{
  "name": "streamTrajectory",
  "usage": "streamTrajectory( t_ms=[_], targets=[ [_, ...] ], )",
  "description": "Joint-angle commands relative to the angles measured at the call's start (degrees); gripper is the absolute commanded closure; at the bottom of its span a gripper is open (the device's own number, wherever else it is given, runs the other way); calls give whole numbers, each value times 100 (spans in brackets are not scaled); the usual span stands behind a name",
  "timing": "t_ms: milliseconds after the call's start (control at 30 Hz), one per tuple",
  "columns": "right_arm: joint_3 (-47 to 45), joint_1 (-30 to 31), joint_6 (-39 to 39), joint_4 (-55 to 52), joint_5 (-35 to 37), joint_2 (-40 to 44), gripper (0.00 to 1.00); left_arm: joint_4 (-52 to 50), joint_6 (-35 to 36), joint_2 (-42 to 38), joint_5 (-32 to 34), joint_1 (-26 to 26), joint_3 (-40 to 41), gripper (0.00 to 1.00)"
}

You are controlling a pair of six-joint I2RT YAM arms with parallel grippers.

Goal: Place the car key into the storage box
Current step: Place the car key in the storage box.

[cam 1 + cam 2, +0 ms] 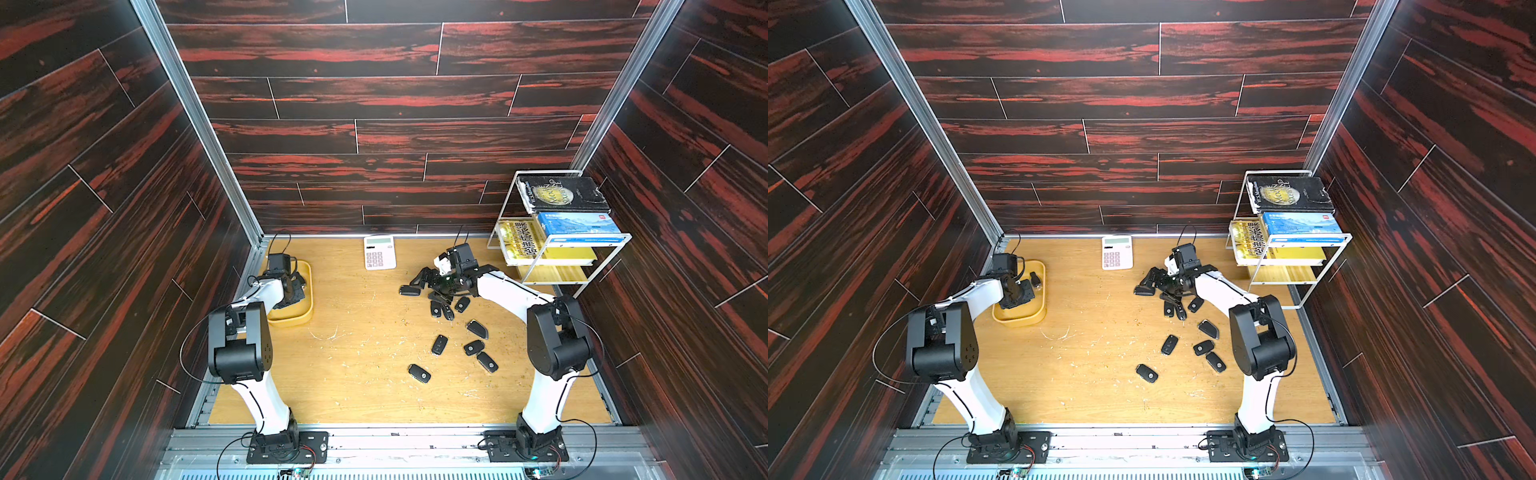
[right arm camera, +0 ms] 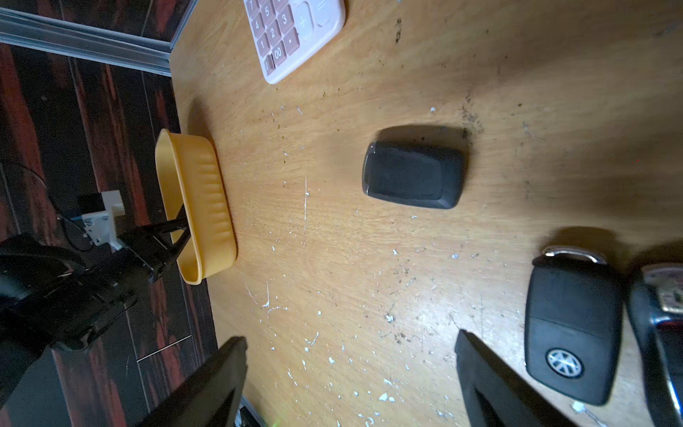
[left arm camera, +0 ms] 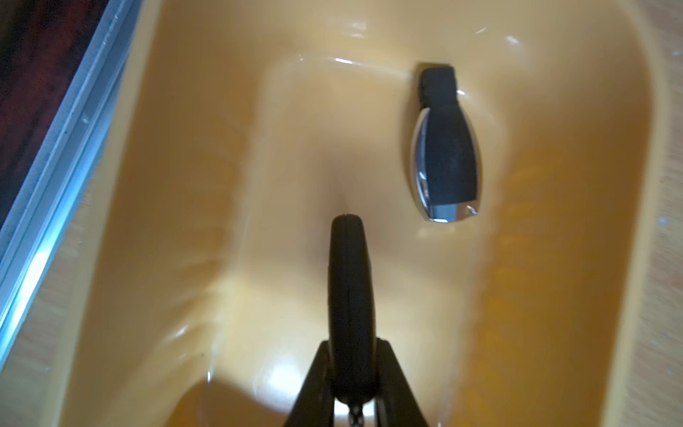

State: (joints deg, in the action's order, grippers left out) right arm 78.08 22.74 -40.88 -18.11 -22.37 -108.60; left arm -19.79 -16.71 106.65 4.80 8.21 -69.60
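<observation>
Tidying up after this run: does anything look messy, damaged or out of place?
The tabletop is scratched and strewn with pale flecks. Loose car keys lie scattered, several heaped by the open right gripper.

My left gripper [image 3: 353, 351] sat inside the storage box [image 3: 184, 222] with the car key [image 3: 349, 281] in its grip, a second key [image 3: 447, 155] just ahead. Before my right gripper [image 2: 349, 340] lay another key [image 2: 414, 177], calculator [image 2: 292, 33] beyond.
</observation>
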Motion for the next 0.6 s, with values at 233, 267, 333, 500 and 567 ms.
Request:
streamTrajectory(
  t_ms=[233,267,333,500,567],
  targets=[
    [-286,-24,121,49,-66,320,8,28,161,716,30,75,-695,82],
    [-318,-24,127,45,-66,336,8,-32,164,781,1,76,-784,80],
    [-342,-24,155,18,-58,365,8,-471,133,944,-139,93,-1063,72],
    [-369,-23,205,-41,-30,400,8,-374,97,834,-348,99,-1023,44],
    [-381,-24,213,-44,-31,415,8,-365,121,805,-356,96,-1011,41]
  ],
)
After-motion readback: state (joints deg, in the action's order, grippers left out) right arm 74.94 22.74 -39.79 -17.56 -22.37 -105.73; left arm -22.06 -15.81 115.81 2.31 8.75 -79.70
